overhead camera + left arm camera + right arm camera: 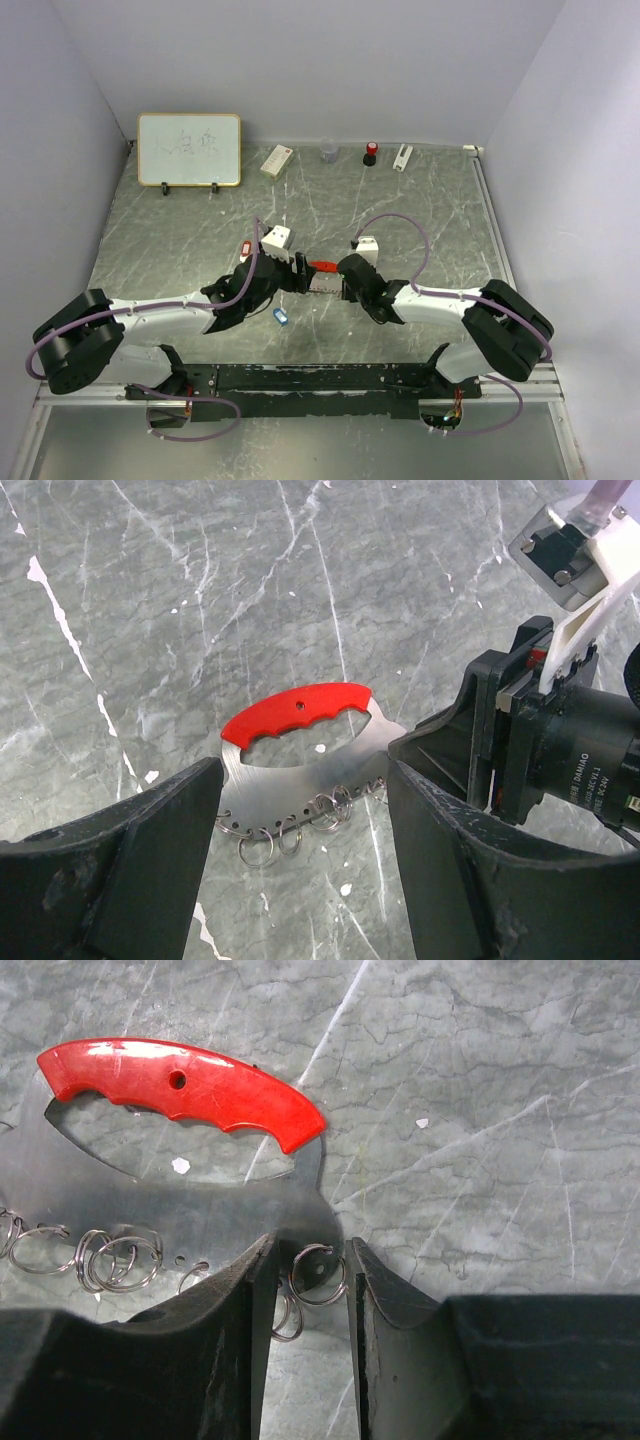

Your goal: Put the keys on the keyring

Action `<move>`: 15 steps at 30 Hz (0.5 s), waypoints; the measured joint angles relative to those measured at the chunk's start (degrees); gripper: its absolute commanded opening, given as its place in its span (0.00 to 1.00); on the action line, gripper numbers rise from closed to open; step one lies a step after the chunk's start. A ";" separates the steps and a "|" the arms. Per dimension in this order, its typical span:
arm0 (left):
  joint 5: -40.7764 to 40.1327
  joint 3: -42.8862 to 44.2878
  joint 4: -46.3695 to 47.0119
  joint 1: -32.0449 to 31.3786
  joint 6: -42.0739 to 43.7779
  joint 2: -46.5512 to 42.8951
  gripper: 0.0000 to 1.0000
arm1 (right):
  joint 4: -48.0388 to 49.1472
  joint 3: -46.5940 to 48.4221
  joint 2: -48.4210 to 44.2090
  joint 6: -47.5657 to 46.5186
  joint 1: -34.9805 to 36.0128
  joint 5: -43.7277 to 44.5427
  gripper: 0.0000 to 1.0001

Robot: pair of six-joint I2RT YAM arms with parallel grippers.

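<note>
I have the keyring (300, 765) lying flat near the middle of the counter (420, 200), a little toward its near edge. Its red fob (180, 1085) is on the far side, and a row of small split rings hangs along the plate's near rim. The right end effector (312, 1260) has its fingers narrowly apart with one split ring (318, 1275) in the gap. I cannot tell whether the pads bear on the wire yet. The left end effector (305, 780) stands wide apart, held well above the counter beside the plate's other end and gripping nothing.

I read this step as securing that one ring. I would close the right side slowly and squarely on the wire (it is thin and likely to skate out sideways) and bring the left down to pin the plate.

The blue key (280, 316) lies just on the near-edge side of the keyring, and the red key (247, 248) lies toward the left edge from the left end effector. Neither is on a ring. The two end effectors crowd each other over the plate, which I judge to be the main obstacle. The whiteboard (189, 149) and the small items along the far edge are well apart from the work.
</note>
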 measured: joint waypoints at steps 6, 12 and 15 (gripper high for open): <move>-0.52 0.11 0.02 -0.20 0.00 0.07 0.77 | 0.20 0.00 0.11 0.00 0.00 0.09 0.32; -0.70 0.55 0.04 -0.33 0.00 0.09 0.77 | 0.26 0.00 0.15 0.00 0.00 0.09 0.31; -0.79 0.59 0.02 -0.33 0.00 0.09 0.77 | 0.28 0.00 0.15 0.00 0.00 0.09 0.30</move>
